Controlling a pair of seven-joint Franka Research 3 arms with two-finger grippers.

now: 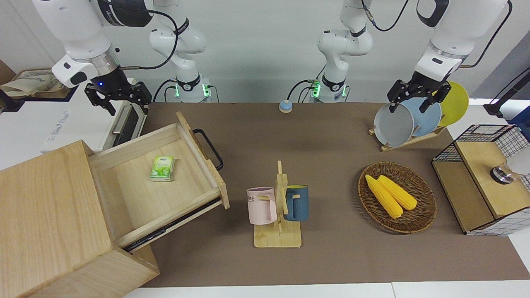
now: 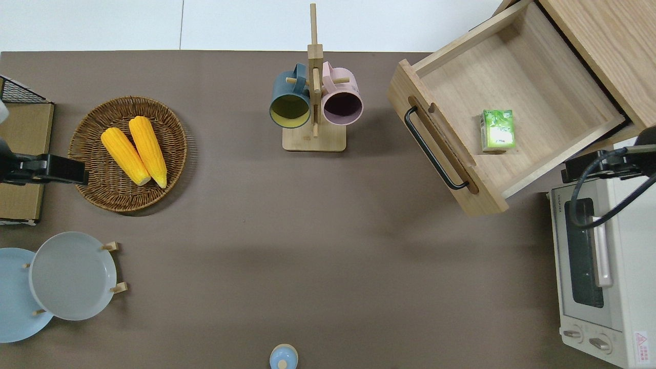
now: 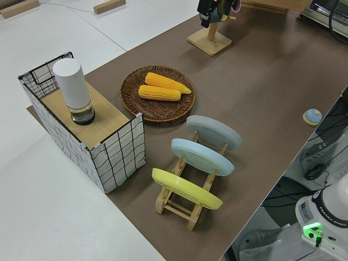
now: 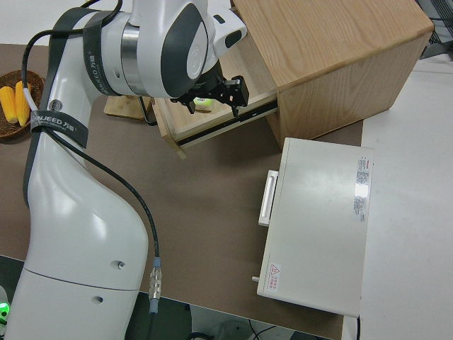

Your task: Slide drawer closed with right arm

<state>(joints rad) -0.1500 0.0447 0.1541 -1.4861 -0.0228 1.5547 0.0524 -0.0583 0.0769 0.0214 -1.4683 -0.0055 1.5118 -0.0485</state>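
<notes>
The drawer point(image 1: 136, 194) is pulled far out of the pale wooden cabinet point(image 1: 49, 215) at the right arm's end of the table. Its black bar handle point(image 1: 210, 147) faces the table's middle. A small green packet point(image 1: 162, 168) lies inside it. In the overhead view the drawer point(image 2: 533, 72), its handle point(image 2: 433, 148) and the packet point(image 2: 497, 129) also show. My right gripper point(image 1: 127, 106) is open and empty, up in the air over the gap between the drawer's side and the toaster oven point(image 2: 589, 166). It shows in the right side view point(image 4: 212, 105) too. The left arm is parked, its gripper point(image 1: 417, 99) open.
A white toaster oven point(image 2: 599, 271) stands beside the drawer, nearer to the robots. A mug rack point(image 1: 278, 207) with two mugs, a wicker basket point(image 1: 422, 215) with corn, a plate rack point(image 1: 410, 120), a wire mesh box point(image 1: 484, 178) and a blue button point(image 1: 285, 106) stand on the brown mat.
</notes>
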